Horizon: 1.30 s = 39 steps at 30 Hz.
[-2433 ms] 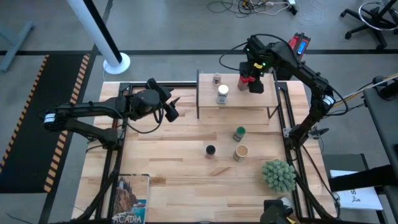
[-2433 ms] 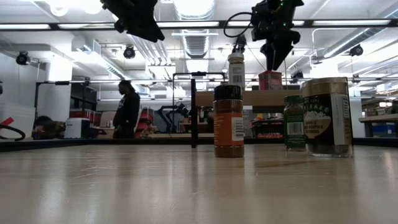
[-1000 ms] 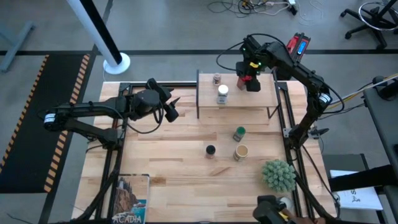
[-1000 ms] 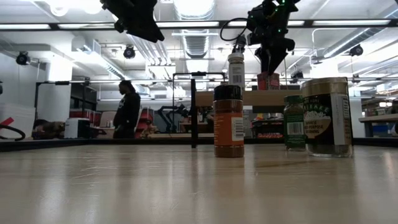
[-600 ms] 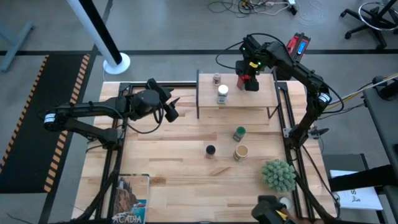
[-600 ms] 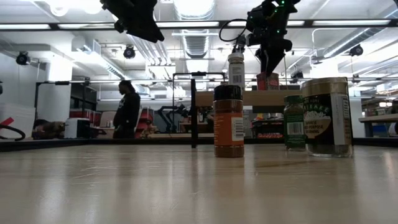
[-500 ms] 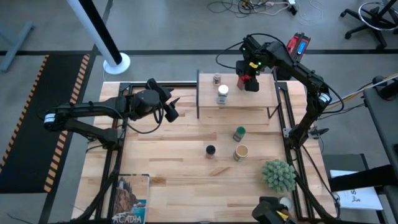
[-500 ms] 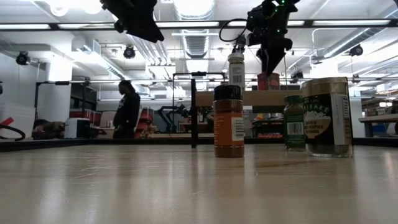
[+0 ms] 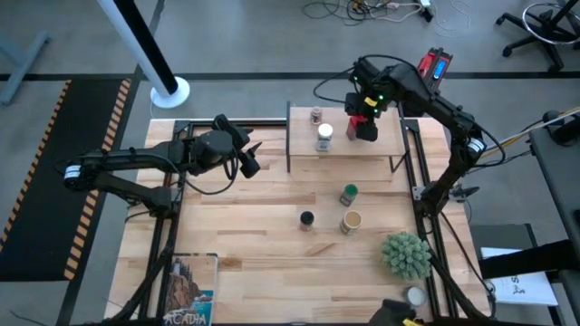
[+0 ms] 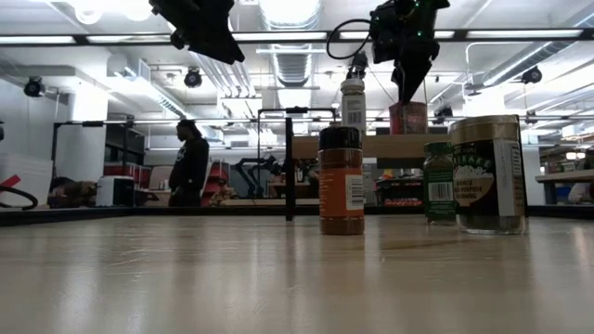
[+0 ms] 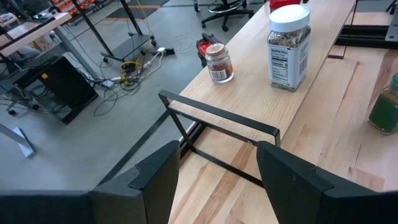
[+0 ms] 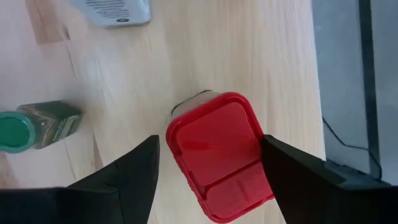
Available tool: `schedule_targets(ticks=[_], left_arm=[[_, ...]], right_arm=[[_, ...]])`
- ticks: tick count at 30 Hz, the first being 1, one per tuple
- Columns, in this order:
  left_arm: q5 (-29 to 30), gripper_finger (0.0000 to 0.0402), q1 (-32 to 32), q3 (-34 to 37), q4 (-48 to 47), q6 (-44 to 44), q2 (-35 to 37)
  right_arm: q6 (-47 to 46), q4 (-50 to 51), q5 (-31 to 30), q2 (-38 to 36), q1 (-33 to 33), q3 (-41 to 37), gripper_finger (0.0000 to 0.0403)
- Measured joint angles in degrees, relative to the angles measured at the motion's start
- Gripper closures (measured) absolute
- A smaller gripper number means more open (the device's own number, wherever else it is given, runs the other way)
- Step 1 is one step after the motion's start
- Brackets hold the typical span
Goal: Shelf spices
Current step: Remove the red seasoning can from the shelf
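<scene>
**High view.** My right gripper [image 9: 364, 129] hangs over the shelf [image 9: 349, 150]. It has slid a little toward the shelf's front edge since half a second ago, which uncovers more of the red tin [image 9: 354, 108]. On the shelf: 3 items, namely the tin, the white-lidded jar [image 9: 323, 132] and the grey-lidded jar [image 9: 315, 114]. On the table: 3 items, namely the green-lidded jar [image 9: 349, 192], the black-lidded jar [image 9: 306, 218] and the tan cylinder [image 9: 352, 220]. My left gripper [image 9: 249, 156] waits beside the shelf's left panel.

**Low view.** The tin [image 10: 408, 118] stands upright on the shelf and has shifted slightly since the last look. My right gripper [image 10: 408, 88] is directly above it. Whether they touch is hard to make out.

**Left wrist view.** My left fingers are spread wide and carry nothing. The tin is cut off at the edge.

**Right wrist view.** My right fingers are spread wider than the tin [image 12: 214, 152], with a clear gap on 1 side. The far side is hidden by a finger [image 12: 292, 171].

**Judgement.** The tin is placed and let go, so the task is about half done.
</scene>
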<state>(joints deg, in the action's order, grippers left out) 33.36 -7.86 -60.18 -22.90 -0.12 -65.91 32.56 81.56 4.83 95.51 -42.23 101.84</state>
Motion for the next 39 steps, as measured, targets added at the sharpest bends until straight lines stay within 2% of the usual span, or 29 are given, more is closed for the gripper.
schedule_targets(ticks=[23,39], left_arm=[[-1.42,0.0198,0.00,0.00,0.14,-0.26,0.00],[-1.44,0.0198,-0.01,0.00,-0.46,-0.24,0.00]], right_arm=[[4.56,-2.33,-1.41,-0.11,0.73,-0.13,0.0088],[5.97,-2.19,-3.32,-1.19,1.02,-0.17,0.0080]])
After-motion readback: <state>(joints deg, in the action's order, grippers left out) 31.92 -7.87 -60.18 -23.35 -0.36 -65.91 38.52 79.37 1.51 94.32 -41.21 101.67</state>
